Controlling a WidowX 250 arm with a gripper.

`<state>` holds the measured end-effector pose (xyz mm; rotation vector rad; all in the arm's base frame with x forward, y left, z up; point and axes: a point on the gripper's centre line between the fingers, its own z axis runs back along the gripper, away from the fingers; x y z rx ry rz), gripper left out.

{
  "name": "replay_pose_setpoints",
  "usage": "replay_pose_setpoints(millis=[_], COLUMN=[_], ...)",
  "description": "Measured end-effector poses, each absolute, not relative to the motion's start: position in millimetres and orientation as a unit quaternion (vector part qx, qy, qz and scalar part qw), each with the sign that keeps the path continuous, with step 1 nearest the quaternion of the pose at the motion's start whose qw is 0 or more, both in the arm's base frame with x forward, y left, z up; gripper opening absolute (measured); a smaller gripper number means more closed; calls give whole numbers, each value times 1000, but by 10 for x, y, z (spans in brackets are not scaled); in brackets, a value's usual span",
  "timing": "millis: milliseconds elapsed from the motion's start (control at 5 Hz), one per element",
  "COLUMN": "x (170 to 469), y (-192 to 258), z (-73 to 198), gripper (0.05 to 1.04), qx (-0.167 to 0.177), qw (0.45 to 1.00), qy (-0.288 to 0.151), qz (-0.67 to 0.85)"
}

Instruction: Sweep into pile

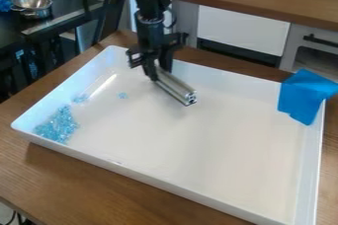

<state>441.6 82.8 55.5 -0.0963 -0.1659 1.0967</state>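
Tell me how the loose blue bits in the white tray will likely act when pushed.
The blue bits look small and separate, so they'd probably scatter or slip round the ends of the metal bar rather than move as one. The tray looks smooth, so they should slide easily. Being tiny, each is likely light, offering little resistance.

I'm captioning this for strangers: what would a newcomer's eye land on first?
Probably the bright blue sheet over the white tray's corner at the picture's right. Next, the black gripper at the tray's far side, holding a shiny metal bar. Then the pale blue bits, mostly heaped near the tray's left corner.
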Motion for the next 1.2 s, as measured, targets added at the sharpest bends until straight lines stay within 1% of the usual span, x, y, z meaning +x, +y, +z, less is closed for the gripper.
replay_pose_setpoints(millis=[200, 400, 600, 800, 1000, 1200], x=[4289, 4203, 4083, 3953, 3753, 3530], y=[926, 1073, 1339, 1544, 1480, 1448], z=[470, 478, 491, 527, 611, 549], gripper=[370, 370, 370, 370, 370, 370], qx=[-46, -51, -65, -82, -82, -73], qw=[845, 843, 835, 835, 852, 863], qy=[-78, -75, -56, -54, -48, -49], qz=[527, 530, 544, 542, 515, 498])
